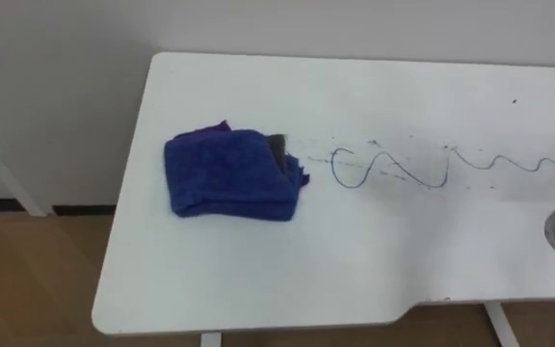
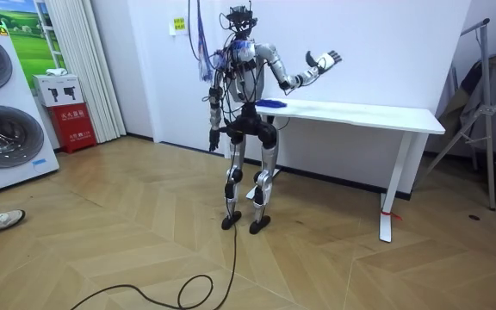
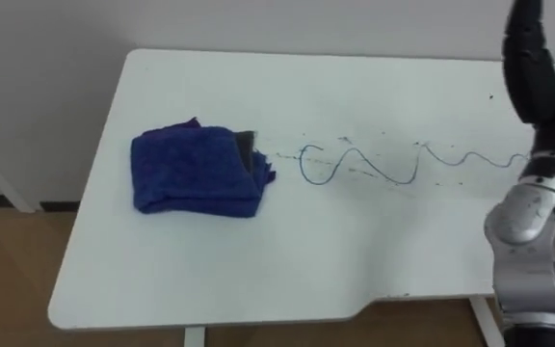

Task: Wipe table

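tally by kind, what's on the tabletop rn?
Blue cloth: 1
Blue pen squiggle: 1
Dark bit at the cloth's right edge: cannot tell what it is, so not counted
Total: 2

Stance: upright on both legs, feet a little apart, torso straight.
Right arm [image 3: 533, 236]: enters from the eye views' lower right and is bent sharply at the elbow, with a silver-grey joint housing at the bend.
Right forearm [image 3: 533, 67]: silver-grey, rising from the elbow to the dark hand, which reaches out past the top edge of the eye views.
Right hand [image 2: 324, 60]: lifted to about shoulder height, out to the room view's right of the torso, with fingers straight and spread, holding nothing.
Left arm [image 2: 216, 95]: hangs down along the torso on the room view's left.
Left hand [image 2: 214, 135]: low beside the hip, too small to read further.
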{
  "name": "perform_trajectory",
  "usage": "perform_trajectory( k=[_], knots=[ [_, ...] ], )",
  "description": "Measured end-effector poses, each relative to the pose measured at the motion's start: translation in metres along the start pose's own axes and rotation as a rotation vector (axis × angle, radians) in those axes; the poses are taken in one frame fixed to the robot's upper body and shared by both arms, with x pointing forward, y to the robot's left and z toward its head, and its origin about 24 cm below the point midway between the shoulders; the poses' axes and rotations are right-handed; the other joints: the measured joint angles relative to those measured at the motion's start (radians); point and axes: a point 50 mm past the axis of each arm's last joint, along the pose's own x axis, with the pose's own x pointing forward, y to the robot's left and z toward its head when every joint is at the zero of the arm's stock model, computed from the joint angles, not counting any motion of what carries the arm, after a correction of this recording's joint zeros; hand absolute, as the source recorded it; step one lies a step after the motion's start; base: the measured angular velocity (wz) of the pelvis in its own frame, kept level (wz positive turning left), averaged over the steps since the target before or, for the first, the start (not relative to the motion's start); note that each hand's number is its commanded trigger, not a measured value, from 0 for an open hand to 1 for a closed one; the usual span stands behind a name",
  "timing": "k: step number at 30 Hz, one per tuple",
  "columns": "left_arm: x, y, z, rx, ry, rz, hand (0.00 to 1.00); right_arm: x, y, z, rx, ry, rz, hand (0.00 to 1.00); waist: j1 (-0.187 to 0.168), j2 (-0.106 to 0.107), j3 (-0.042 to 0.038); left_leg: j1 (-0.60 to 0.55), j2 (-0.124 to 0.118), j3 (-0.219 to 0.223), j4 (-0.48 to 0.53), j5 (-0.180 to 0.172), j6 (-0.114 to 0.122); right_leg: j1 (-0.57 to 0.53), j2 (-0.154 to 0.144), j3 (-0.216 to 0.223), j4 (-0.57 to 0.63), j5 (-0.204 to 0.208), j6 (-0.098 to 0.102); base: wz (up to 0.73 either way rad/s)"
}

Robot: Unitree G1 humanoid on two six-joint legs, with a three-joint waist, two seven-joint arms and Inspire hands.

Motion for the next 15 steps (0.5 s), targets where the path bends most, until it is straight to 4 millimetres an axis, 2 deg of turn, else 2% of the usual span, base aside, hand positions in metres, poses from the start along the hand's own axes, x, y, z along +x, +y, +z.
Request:
perform_trajectory(
  k=[1,2,5,7,8,9,10,11,15],
  knots=[
    [0.000,-0.001,0.001,0.013,-0.003,-0.005,0.00,0.002,0.007,0.012,-0.021,-0.057,0.029,0.00,0.018,-0.004,0.0002,0.000,0.001,-0.002,-0.001,0.001,-0.001,0.000,0.000,-0.007,-0.001,0.000,0.000,0.05],
    [0.000,-0.003,0.002,0.027,-0.005,-0.013,0.00,0.002,0.015,0.022,-0.036,-0.107,0.075,0.00,0.020,-0.006,-0.0006,-0.002,0.001,-0.008,0.000,0.001,-0.002,0.002,0.000,-0.017,-0.008,0.002,-0.002,0.10],
    [0.000,-0.009,0.005,0.073,-0.018,-0.044,0.00,-0.006,0.033,0.037,-0.079,-0.194,0.194,0.00,0.044,-0.016,-0.0044,-0.010,-0.001,-0.043,0.000,0.001,-0.002,0.019,-0.003,-0.043,-0.033,0.003,-0.004,0.32],
    [0.000,-0.011,0.007,0.075,-0.026,-0.058,0.00,-0.012,0.045,0.047,-0.108,-0.250,0.270,0.00,0.074,-0.014,-0.0031,-0.008,-0.001,-0.045,0.000,0.001,-0.002,0.022,-0.001,-0.043,-0.037,0.003,-0.005,0.06],
    [0.000,-0.011,0.008,0.081,-0.029,-0.059,0.00,-0.018,0.053,0.051,-0.126,-0.275,0.324,0.00,0.088,-0.012,0.0003,-0.006,-0.002,-0.052,0.000,0.001,-0.002,0.033,-0.002,-0.047,-0.049,0.004,-0.005,0.12],
    [0.000,-0.012,0.009,0.087,-0.031,-0.061,0.00,-0.021,0.056,0.051,-0.132,-0.283,0.350,0.00,0.094,-0.011,0.0027,-0.004,-0.003,-0.056,0.000,0.001,-0.002,0.036,-0.003,-0.047,-0.051,0.004,-0.005,0.19],
    [0.000,-0.013,0.009,0.098,-0.035,-0.064,0.00,-0.026,0.064,0.051,-0.143,-0.289,0.405,0.00,0.107,-0.005,0.0098,0.000,-0.003,-0.058,0.000,0.001,-0.002,0.043,-0.004,-0.050,-0.050,0.004,-0.005,0.09],
    [0.000,-0.013,0.011,0.113,-0.042,-0.061,0.00,-0.031,0.072,0.049,-0.161,-0.287,0.464,0.00,0.126,-0.004,0.0118,-0.001,-0.003,-0.058,0.000,0.001,-0.002,0.042,-0.005,-0.057,-0.050,0.004,-0.004,0.07],
    [0.000,-0.011,0.017,0.154,-0.071,-0.054,0.00,-0.045,0.088,0.044,-0.268,-0.322,0.596,0.00,0.149,-0.006,0.0136,-0.030,-0.008,-0.091,0.001,0.003,-0.001,0.028,-0.012,-0.092,-0.055,0.004,-0.004,0.26]
  ],
)
